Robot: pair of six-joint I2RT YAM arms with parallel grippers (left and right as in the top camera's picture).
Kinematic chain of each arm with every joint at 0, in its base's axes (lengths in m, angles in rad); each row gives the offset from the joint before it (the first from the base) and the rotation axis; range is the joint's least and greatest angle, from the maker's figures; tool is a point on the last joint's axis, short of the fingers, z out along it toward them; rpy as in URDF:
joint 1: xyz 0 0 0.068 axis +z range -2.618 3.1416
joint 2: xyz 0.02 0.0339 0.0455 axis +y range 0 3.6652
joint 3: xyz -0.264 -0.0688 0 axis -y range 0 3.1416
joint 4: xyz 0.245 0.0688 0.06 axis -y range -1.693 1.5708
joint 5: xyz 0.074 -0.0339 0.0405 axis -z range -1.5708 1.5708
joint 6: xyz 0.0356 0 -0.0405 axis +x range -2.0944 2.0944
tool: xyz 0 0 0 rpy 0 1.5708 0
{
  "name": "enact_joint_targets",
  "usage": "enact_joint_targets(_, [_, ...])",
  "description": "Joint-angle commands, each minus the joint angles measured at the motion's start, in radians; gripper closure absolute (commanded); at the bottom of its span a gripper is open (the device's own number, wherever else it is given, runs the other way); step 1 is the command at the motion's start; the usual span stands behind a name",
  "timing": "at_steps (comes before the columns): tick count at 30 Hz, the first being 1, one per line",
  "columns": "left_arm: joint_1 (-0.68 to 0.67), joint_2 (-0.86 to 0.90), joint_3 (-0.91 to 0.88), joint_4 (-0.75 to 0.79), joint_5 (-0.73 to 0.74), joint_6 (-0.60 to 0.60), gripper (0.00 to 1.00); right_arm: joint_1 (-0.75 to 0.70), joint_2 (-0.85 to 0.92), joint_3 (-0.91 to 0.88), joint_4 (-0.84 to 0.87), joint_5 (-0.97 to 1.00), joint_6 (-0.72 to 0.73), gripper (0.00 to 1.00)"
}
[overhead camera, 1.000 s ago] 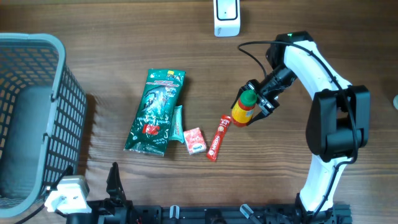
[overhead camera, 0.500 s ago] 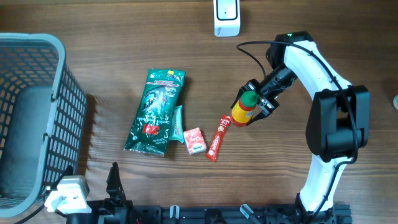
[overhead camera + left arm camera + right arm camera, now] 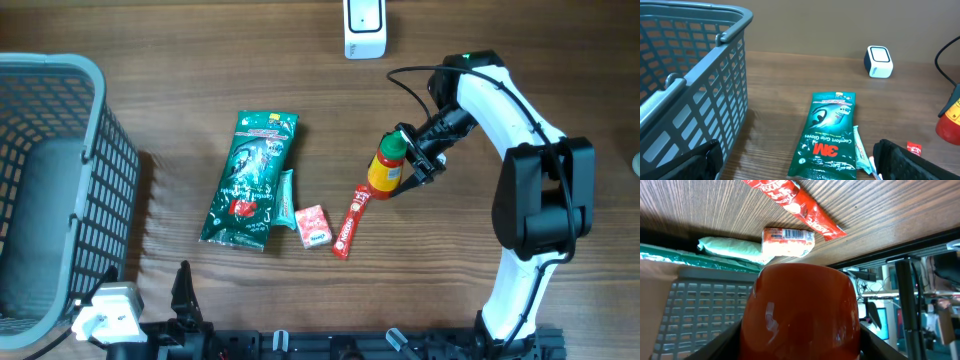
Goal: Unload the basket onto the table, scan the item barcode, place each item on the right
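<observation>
The item held is a red sauce bottle [image 3: 385, 172] with a green cap and yellow label, right of the table's middle. My right gripper [image 3: 412, 158] is shut on it from the right side. In the right wrist view the bottle's red body [image 3: 800, 310] fills the space between the two fingers [image 3: 715, 345]. The bottle's edge shows at the far right of the left wrist view [image 3: 951, 119]. The white barcode scanner [image 3: 364, 28] stands at the table's far edge, above and left of the bottle. My left gripper [image 3: 800, 167] hangs open and empty at the near left.
A green 3M gloves pack [image 3: 248, 180], a pale green packet [image 3: 286, 197], a small pink box [image 3: 313, 226] and a red sachet [image 3: 351, 222] lie in the middle. A grey basket [image 3: 95, 75] takes up the left side.
The bottle has tilted in the right gripper and shifted slightly left, its green cap now pointing toward the far edge. The left arm has not moved.
</observation>
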Motion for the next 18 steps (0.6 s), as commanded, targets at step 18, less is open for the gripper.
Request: enact_joint_targets(18, [0.005, -0.004, 0.001, 0.002, 0.005, -0.003, 0.0, -0.005, -0.02, -0.004, -0.046, 0.093, -0.328, 0.64])
